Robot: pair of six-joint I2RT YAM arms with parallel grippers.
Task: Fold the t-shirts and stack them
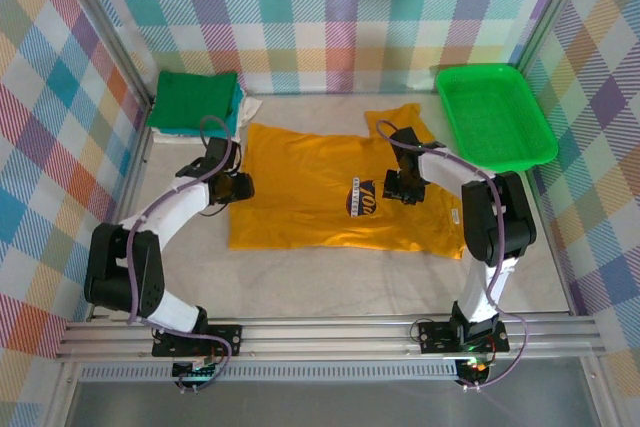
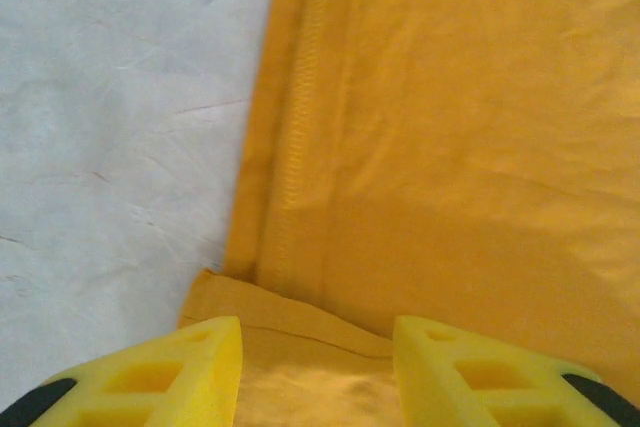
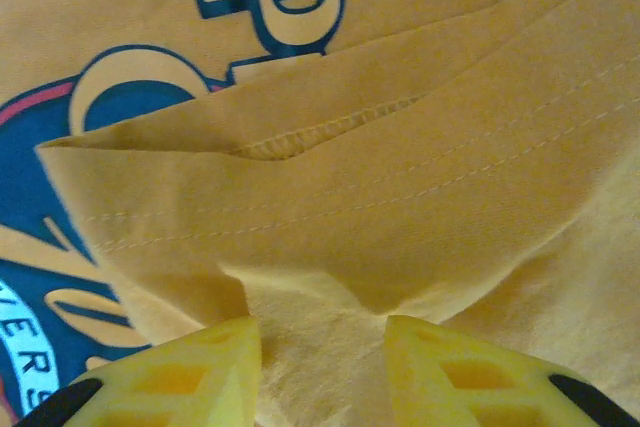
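I count one mustard t-shirt (image 1: pixel 300 197) flat, folded stack (image 1: pixel 195 97) of three upper left; left hand (image 2: pixel 315 337), right hand (image 3: pixel 322 337) spread over the mustard cloth.

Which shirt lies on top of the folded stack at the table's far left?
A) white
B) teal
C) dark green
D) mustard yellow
C: a dark-green shirt covers the top of the folded stack, while the mustard-yellow shirt lies spread out mid-table.

My left arm (image 1: pixel 170 209) bends inward, and my left gripper (image 1: pixel 241 186) is low with jaws apart. My right arm (image 1: pixel 482 209) bends inward too; my right gripper (image 1: pixel 401 188) also has jaws apart.
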